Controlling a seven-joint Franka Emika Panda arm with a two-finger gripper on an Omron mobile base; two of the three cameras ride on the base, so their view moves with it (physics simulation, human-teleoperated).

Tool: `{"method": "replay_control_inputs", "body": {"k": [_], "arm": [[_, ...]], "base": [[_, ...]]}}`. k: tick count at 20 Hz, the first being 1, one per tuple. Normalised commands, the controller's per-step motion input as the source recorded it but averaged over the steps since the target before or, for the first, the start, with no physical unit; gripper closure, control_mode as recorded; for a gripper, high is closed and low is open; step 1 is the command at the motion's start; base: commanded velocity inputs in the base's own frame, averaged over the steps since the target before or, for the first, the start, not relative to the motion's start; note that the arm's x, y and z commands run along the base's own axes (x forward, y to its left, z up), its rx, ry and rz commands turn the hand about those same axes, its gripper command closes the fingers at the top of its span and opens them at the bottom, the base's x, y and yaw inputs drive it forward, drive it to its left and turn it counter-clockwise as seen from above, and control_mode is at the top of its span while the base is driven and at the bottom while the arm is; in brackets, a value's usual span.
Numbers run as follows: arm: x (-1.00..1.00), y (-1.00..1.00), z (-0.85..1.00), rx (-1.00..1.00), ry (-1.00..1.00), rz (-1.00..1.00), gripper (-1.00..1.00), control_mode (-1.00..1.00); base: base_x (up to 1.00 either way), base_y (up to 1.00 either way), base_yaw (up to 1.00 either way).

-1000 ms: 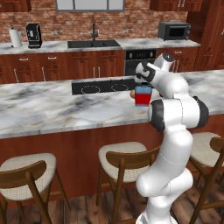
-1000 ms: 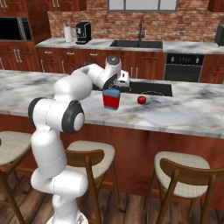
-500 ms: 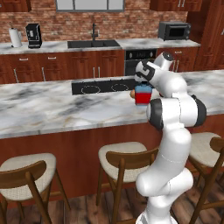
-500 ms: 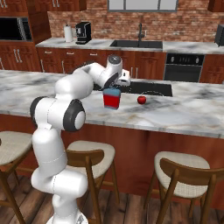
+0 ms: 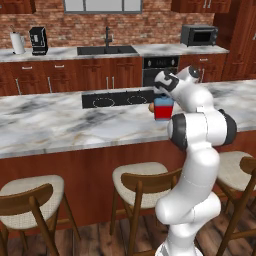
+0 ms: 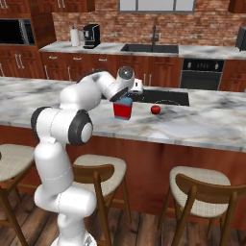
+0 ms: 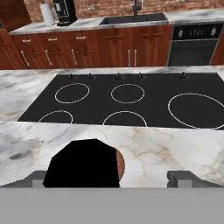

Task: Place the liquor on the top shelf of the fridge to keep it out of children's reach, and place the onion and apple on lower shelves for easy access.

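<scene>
The liquor (image 5: 163, 108) (image 6: 123, 109) stands upright on the marble counter just in front of the cooktop. It is a squat red bottle with pale blue shoulders. My gripper (image 5: 163, 94) (image 6: 126, 96) (image 7: 113, 179) hangs open right above it. The black cap (image 7: 83, 165) lies between the fingertips (image 7: 187, 178), nearer the left one, and I cannot tell whether they touch it. The tan onion (image 5: 151, 106) (image 7: 120, 164) sits tight against the bottle's far side. The dark red apple (image 6: 155, 109) rests on the counter a little to the bottle's right. The fridge and its shelves are out of view.
The black cooktop (image 7: 131, 96) is set into the island counter (image 5: 60, 125) behind the bottle. Wooden stools (image 5: 142, 180) stand along the near side. Sink (image 5: 106, 49), coffee machine (image 5: 38, 40), paper roll (image 5: 17, 43) and microwave (image 5: 199, 35) line the back counter.
</scene>
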Motion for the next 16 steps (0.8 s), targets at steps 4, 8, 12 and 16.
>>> {"method": "replay_control_inputs", "body": {"k": [4, 8, 12, 16], "arm": [[-0.08, 0.07, -0.22, 0.0, -0.34, 0.05, -1.0, -1.0], [-0.05, 0.03, -0.21, 0.0, -0.25, 0.05, -1.0, -1.0], [-0.03, 0.0, -0.08, 0.0, -0.1, 0.05, -1.0, -1.0], [-0.04, 0.0, 0.0, 0.0, 0.0, 0.02, -1.0, -1.0]], "base": [[0.0, 0.0, 0.0], [0.0, 0.0, 0.0], [0.0, 0.0, 0.0], [0.0, 0.0, 0.0]]}}
